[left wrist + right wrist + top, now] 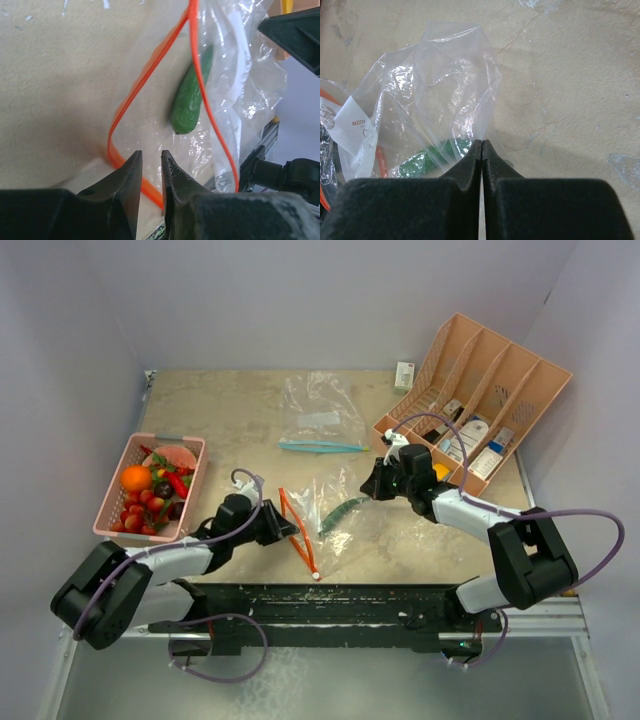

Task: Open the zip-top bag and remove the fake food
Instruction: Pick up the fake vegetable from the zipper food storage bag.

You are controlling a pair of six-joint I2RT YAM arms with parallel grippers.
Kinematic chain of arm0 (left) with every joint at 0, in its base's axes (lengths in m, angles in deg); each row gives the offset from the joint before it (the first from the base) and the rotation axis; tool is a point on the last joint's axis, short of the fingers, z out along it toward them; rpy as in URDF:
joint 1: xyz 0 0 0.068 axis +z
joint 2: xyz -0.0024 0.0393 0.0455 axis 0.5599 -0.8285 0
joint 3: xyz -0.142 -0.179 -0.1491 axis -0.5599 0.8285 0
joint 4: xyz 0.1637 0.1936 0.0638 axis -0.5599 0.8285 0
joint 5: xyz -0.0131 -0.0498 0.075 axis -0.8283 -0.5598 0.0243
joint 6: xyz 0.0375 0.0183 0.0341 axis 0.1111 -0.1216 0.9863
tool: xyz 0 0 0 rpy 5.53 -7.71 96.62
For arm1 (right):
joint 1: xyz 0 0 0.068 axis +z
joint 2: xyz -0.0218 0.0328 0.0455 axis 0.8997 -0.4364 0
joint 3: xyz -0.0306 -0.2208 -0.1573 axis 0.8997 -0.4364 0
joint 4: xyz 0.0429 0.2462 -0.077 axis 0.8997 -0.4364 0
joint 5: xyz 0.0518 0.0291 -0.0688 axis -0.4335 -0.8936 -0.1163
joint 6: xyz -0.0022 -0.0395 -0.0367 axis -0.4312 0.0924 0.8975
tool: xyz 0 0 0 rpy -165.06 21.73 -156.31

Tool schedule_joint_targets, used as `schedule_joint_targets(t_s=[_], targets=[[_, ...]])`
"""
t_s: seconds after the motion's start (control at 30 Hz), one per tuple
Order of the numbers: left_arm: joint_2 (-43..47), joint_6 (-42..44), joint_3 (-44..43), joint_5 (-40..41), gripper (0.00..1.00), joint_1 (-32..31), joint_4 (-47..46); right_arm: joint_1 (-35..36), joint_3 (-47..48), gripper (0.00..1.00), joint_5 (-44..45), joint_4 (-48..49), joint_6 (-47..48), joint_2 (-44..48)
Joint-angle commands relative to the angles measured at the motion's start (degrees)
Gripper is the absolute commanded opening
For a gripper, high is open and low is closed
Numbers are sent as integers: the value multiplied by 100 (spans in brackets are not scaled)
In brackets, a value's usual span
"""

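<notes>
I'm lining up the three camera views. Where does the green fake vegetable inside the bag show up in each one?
Top external: the green vegetable lies just right of picture centre, inside the clear bag.
Left wrist: upper centre-right, crossed by the zip.
Right wrist: bottom, left of centre, blurred through the plastic.
Shared landmark: the bag's orange zip strip.
</notes>
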State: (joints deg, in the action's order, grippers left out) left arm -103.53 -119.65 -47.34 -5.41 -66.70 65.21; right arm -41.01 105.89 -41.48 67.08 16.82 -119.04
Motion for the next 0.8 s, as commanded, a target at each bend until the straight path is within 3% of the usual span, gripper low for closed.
schedule_joint_targets(t_s=[0.0,0.2,0.37,0.67,0.77], targets=[[-181,-243,-215,-107,25,-87,-914,-27,32,0,-117,83,-47,50],[-359,-110,-468,176,30,-353,-878,-26,42,0,-152,112,-41,6],[-1137,117,-868,464,38,-756,-1238,-26,53,0,-183,125,-50,10],[-1914,1069,-1708,1414,60,-1639,-1056,-26,-5,0,-139,-63,-5,233],[-1979,1337,-1916,1856,64,-1820,-569,-26,-42,0,-111,-70,4,280]])
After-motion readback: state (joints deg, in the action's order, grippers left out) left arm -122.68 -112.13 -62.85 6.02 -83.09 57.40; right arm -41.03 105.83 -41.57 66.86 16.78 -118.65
